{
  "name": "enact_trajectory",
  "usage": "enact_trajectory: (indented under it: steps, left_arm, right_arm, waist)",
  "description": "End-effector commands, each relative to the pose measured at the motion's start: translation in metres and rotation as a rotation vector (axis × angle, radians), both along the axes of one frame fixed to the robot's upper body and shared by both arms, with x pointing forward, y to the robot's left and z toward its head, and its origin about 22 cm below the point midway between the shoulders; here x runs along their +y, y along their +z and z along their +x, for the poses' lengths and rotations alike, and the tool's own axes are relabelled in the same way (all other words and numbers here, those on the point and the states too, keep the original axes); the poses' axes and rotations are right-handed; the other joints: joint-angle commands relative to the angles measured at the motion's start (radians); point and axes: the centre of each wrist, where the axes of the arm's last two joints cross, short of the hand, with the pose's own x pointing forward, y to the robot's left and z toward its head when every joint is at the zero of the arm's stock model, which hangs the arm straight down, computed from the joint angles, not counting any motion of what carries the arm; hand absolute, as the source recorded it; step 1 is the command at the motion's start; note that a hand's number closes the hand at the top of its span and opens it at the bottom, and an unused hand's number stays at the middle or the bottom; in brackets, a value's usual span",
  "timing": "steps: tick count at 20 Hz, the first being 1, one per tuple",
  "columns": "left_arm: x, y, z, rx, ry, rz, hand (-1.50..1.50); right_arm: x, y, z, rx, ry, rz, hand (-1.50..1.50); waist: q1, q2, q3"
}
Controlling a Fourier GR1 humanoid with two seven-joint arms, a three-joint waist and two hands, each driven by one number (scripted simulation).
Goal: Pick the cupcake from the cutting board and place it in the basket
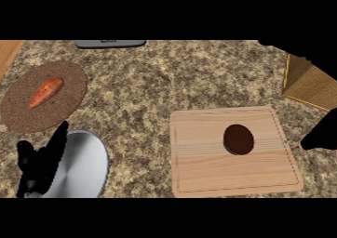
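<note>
Speckled brown-and-tan stone makes up the worktop [171, 74], which fills nearly the whole head view. A strip of pale wood [3, 56] shows beyond its far-left corner, well away from the cutting board [198, 158].

That light wooden cutting board lies toward the near right, and the cupcake [239, 139] sits on it a little right of its centre, seen from above as a dark brown oval. The woven basket [312, 83] stands beyond the board's far-right corner, cut off by the view's right edge and partly covered by a black shape above it.

Just right of the board, the right hand [326, 135] shows only as a dark mass running out of view; whether its fingers are spread or curled cannot be told. It does not touch the cupcake.

Left of the board lies a round grey metal plate [82, 165], with the left hand [41, 162] over its left rim, fingers straight and pointing up, holding nothing. Farther left and beyond, a round cork mat [61, 109] carries an orange sweet potato [45, 91]. A grey object [109, 43] at the far edge is mostly cut off.
</note>
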Motion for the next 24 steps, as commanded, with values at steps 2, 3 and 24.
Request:
enact_trajectory:
  steps: [2, 3, 24]
  left_arm:
    - [-0.010, -0.032, -0.026, 0.177, 0.013, -0.016, 0.00]
    - [-0.009, -0.021, -0.024, 0.176, 0.003, -0.038, 0.00]
    - [0.000, -0.012, -0.017, 0.172, -0.035, -0.046, 0.00]
  right_arm:
    - [-0.021, 0.029, -0.008, 0.121, -0.017, -0.116, -1.50]
    - [-0.018, 0.045, -0.011, 0.112, -0.013, -0.141, -1.50]
    - [-0.010, -0.052, -0.018, 0.140, -0.046, -0.003, -1.50]
  waist:
    - [0.013, 0.017, -0.013]
    - [0.027, 0.014, -0.013]
    - [0.064, 0.030, -0.008]
